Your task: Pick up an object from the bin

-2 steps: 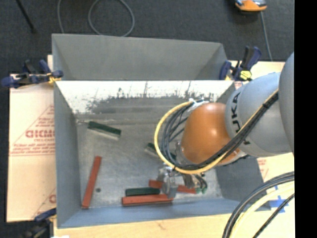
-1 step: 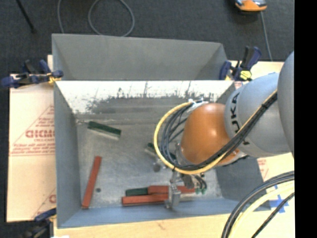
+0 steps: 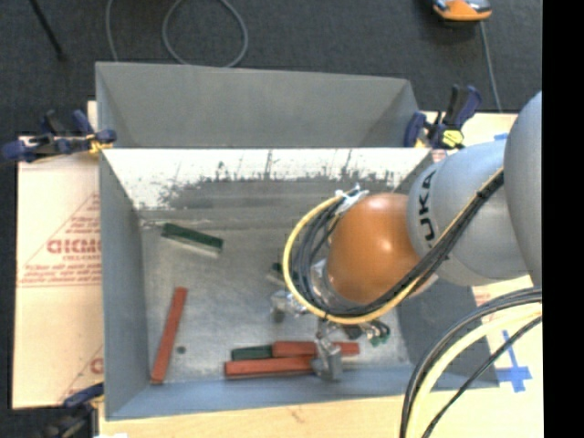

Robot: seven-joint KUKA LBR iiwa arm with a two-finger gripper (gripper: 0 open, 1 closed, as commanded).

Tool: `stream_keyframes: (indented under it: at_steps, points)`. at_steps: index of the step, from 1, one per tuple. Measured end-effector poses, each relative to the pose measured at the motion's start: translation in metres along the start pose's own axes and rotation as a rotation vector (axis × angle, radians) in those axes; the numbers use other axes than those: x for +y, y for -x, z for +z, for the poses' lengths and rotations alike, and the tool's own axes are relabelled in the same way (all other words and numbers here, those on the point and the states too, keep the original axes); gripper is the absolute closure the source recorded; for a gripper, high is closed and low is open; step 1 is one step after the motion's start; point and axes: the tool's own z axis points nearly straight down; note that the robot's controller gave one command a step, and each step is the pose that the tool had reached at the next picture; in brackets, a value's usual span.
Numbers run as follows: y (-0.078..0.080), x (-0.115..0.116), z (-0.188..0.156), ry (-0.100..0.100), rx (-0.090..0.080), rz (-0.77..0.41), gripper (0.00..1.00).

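We see the bin [image 3: 255, 108] with the arm [image 3: 484, 217] reaching in over the right wall. Its orange cover [image 3: 370, 249] hangs over the right half of the floor.

The gripper [image 3: 306, 334] sits low, just below the cover and close to the near edge. It's released: the fingertips [image 3: 328, 363] stand apart with nothing between them. The nearer tip is on or just above the right end of a bundle of bars.

That bundle is the closest candidate:
- **Bundle:** a long red bar [image 3: 269, 368], a shorter red bar [image 3: 301, 348] and a dark green bar [image 3: 251, 353] lie side by side. All run parallel to the near edge.
- **Key relation:** the bars stretch from the gripper toward the left wall, so we're at their right end, not mid-length. The line between the tips looks diagonal to the bars' long axis. We judge that a clean pinch needs a shift left and a wrist turn, or the bar pivots out.

Other things in the bin:
- **Red bar:** another red bar [image 3: 169, 333] lies along the left wall, well apart.
- **Green bar:** a green bar [image 3: 192, 237] lies near the far-left corner.
- **Small piece:** a green-and-red piece [image 3: 379, 336] sits under the cover, and we can't tell what it is.
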Motion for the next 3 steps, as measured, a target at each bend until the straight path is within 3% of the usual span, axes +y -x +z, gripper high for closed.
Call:
stream_keyframes:
  at_steps: [1,2,3]
  points:
    - [-0.001,-0.001,-0.003,0.000,0.006,0.003,1.00]
    - [-0.003,-0.056,-0.177,-0.006,-0.006,0.030,1.00]
    - [-0.004,-0.053,-0.173,0.001,0.001,0.030,0.00]
